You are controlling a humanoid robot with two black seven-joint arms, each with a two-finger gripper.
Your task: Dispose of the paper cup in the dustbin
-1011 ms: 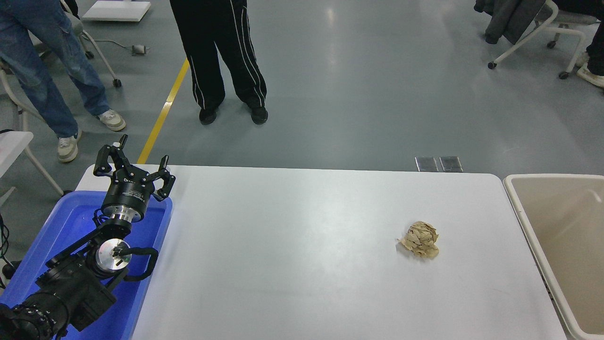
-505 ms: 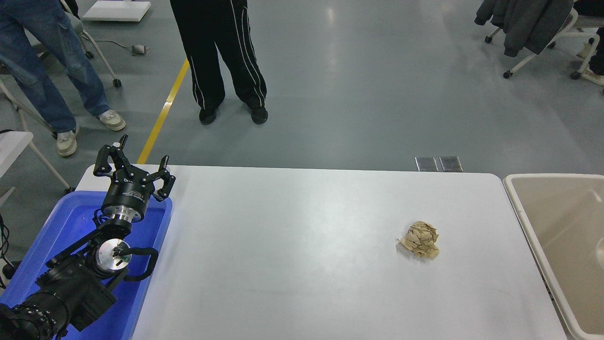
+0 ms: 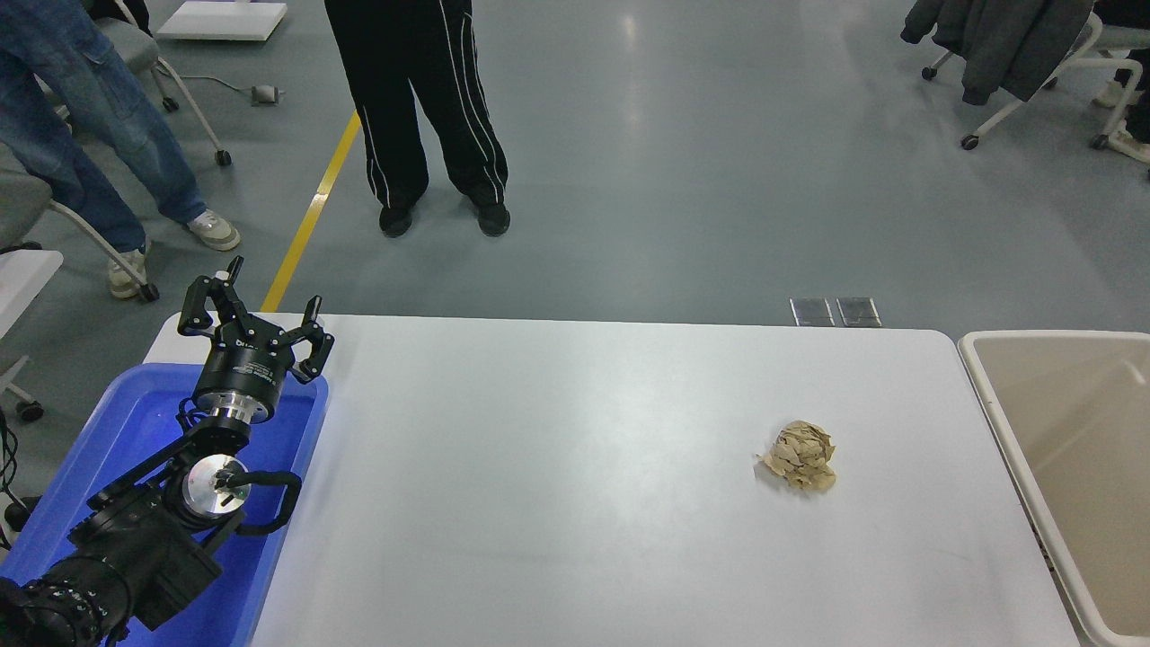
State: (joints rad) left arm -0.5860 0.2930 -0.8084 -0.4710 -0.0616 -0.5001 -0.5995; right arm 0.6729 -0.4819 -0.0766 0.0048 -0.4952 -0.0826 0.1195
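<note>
The paper cup is out of view. The dustbin point(image 3: 1078, 422), a large beige tub with a paler rim, stands off the table's right end, cut by the picture's edge; the part of its inside that shows holds nothing. My left gripper point(image 3: 256, 310) is open and empty, parked over the far end of the blue tub at the lower left. My right arm and gripper are not in view.
A crumpled brown paper ball point(image 3: 800, 456) lies on the white table point(image 3: 557, 467) right of the middle. A bright blue tub point(image 3: 135, 422) sits under my left arm. People's legs point(image 3: 422, 117) stand beyond the table's far edge, chairs at both top corners.
A pale shape inside the dustbin at the right edge no longer shows. The person and chairs at the far left and top right shifted. My left arm has not moved.
</note>
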